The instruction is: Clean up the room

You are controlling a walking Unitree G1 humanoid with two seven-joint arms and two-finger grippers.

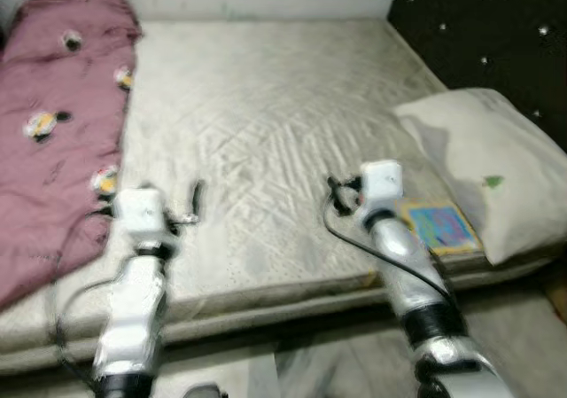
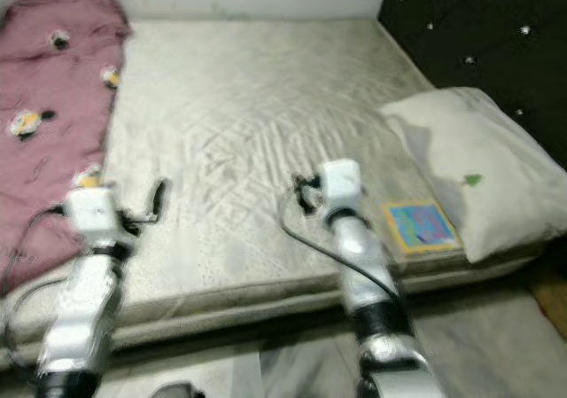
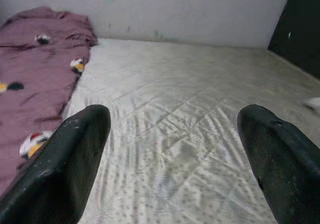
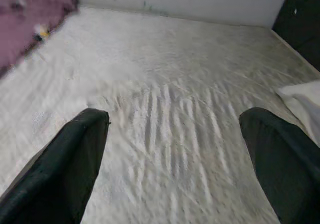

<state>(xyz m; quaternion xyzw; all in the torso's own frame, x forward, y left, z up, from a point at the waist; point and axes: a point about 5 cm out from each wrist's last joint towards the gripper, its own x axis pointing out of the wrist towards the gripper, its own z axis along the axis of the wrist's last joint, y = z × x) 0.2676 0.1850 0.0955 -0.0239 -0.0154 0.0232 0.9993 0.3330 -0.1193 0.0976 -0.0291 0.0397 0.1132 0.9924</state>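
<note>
The maroon blanket (image 1: 62, 123) lies crumpled along the bed (image 1: 266, 132) just beyond your left tool (image 3: 172, 154), likely the thing to tidy. Both tools hover over bare mattress, fingers spread apart and empty, ready to reach. Beside your right tool (image 4: 175, 159) sit a pillow (image 1: 492, 163) and colourful book (image 1: 438, 227).

Two silver arms, each with a white boxy wrist block (image 1: 142, 210) behind the black fingers (image 3: 65, 169); a black cable (image 1: 372, 247) loops behind the right fingers.
</note>
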